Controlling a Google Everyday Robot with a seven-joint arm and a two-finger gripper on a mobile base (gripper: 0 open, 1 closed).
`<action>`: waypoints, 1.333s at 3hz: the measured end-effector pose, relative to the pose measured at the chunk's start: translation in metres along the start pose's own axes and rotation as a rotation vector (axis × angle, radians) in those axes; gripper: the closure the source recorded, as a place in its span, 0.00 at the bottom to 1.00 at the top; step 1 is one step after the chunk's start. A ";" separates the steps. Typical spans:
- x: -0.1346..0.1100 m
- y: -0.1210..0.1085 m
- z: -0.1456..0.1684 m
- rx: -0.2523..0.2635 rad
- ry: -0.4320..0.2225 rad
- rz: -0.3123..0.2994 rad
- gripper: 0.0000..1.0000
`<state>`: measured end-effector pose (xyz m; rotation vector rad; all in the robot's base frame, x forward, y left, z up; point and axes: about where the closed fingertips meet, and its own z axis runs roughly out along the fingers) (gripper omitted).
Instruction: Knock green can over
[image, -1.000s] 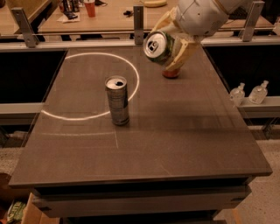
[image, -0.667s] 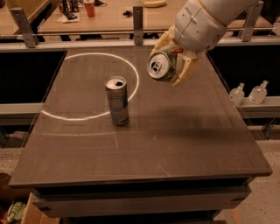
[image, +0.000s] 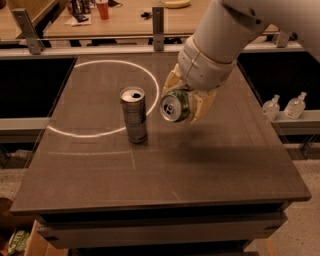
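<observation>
My gripper (image: 181, 102) is shut on the green can (image: 175, 106) and holds it tilted on its side above the dark table (image: 210, 165), its silver top with pull tab facing the camera. The pale fingers (image: 201, 106) wrap it from both sides. The white arm reaches in from the upper right. A taller slim silver-grey can (image: 134, 115) stands upright just left of the green can, on the white ring's edge, apart from it.
A white painted ring (image: 105, 97) marks the table's back left. A wooden bench with a red cup (image: 102, 8) lies behind. Two small clear bottles (image: 285, 106) stand on a ledge at the right. The table's front edge is near the camera.
My gripper has carried the green can from the table's far right edge forward and left, down toward the middle, close to the silver-grey can. That can has not moved.
</observation>
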<state>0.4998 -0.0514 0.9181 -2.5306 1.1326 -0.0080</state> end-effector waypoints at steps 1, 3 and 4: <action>-0.008 -0.008 0.024 -0.001 0.055 -0.034 1.00; -0.021 -0.013 0.063 -0.072 0.094 -0.131 1.00; -0.021 -0.007 0.079 -0.156 0.149 -0.140 1.00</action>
